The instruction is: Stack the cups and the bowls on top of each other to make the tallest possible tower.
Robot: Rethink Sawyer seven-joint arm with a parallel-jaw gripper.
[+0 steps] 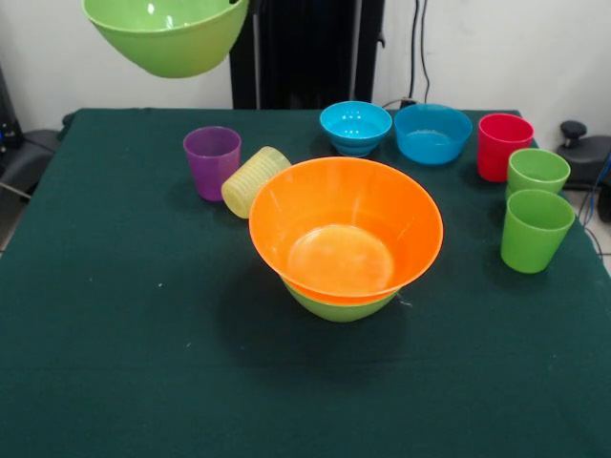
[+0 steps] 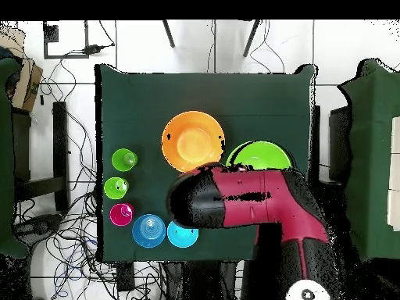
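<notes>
Going left to right across the front view, we first meet a lime green plastic bowl (image 1: 168,36) hanging in the air at the top left, well above the dark green cloth-covered table (image 1: 115,363). The gripper at the end of the red and black arm (image 2: 258,205) is clamped on that raised bowl.

Next on the cloth stands a purple tapered plastic cup (image 1: 212,161), upright, and just beside it a ribbed pale yellow plastic cup (image 1: 253,180) lying on its side. The yellow cup is close against the rim of a large orange plastic bowl (image 1: 346,227) in the middle of the table, which sits nested in a second lime green bowl (image 1: 336,306), of which only the lower part shows.

Behind these we see a smaller blue plastic bowl (image 1: 355,127) and another blue bowl (image 1: 432,133) side by side. At the right stand a red plastic cup (image 1: 502,146) and two light green plastic cups (image 1: 537,172) (image 1: 534,230), all upright and close together.
</notes>
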